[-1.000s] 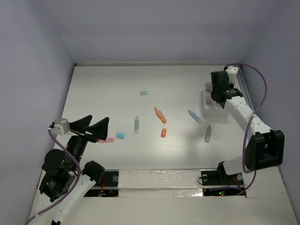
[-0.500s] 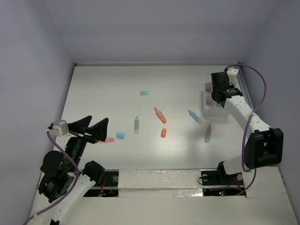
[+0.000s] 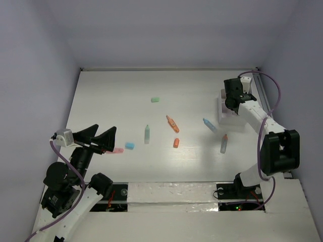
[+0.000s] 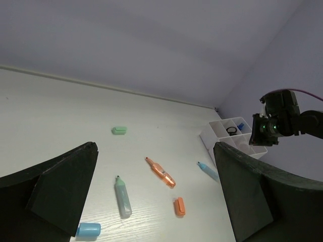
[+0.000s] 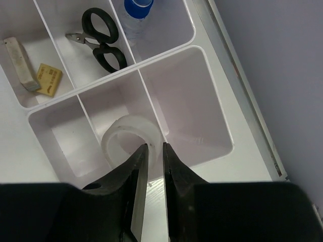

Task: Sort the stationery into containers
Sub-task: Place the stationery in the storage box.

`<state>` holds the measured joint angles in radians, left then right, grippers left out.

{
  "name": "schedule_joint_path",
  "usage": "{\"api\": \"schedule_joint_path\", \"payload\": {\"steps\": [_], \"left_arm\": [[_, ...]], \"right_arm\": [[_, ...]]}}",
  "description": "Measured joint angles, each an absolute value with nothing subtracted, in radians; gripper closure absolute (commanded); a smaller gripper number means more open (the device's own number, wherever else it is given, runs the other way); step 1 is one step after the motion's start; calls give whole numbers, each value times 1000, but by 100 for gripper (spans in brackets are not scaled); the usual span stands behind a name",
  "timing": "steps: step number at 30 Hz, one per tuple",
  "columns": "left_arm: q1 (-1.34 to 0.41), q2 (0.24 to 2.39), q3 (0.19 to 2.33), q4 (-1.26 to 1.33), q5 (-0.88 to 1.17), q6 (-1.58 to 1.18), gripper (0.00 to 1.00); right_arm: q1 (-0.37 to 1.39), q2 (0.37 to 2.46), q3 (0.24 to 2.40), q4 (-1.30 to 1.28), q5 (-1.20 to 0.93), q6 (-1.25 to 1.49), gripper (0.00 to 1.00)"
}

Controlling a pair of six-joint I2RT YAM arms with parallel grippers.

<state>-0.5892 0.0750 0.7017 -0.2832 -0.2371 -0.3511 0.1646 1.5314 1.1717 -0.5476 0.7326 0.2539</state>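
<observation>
Both right gripper (image 5: pixel 154 149) fingers are opening slightly at the tape ring (image 5: pixel 126 138) over the tray (image 5: pixel 192 101) at two o'clock, straddling a divider (image 5: pixel 150 101); we'd nudge it clear. Left gripper (image 4: pixel 155 151) gapes wide.

The tray (image 3: pixel 225 119) sits at the far right edge of the counter (image 3: pixel 111 101), with pens (image 3: pixel 172 123) scattered on the counter to its left. The tape ring (image 5: pixel 150 132), between the jaws of the right gripper (image 5: pixel 154 146), overlaps a divider in one row. Scissors (image 5: pixel 101 43) lie in the other row, with two blocks (image 5: pixel 49 79) in the compartment beside them.
</observation>
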Motion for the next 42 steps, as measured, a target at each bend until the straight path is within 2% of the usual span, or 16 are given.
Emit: {"api": "schedule_joint_path", "payload": {"steps": [9,13,17,21,23,42], "left_arm": [[-589,75,702,-286,-239,-352,1],[-589,76,702,-289,-240,-352,1],[-589,80,702,-289,-240,-352,1],[-589,90,702,-289,-240,-352,1],[-588,94,702,-289,-239,-352,1],[-588,105,702,-289,-239,-352,1]], "right_arm": [[165,1532,1172,-547,723,254,75],[165,1515,1172,-547,672,252,67],[165,1473,1188,-556,607,246,66],[165,1462,1203,-554,583,240,74],[165,1474,1203,-557,583,241,82],[165,1632,1202,-484,590,244,86]]}}
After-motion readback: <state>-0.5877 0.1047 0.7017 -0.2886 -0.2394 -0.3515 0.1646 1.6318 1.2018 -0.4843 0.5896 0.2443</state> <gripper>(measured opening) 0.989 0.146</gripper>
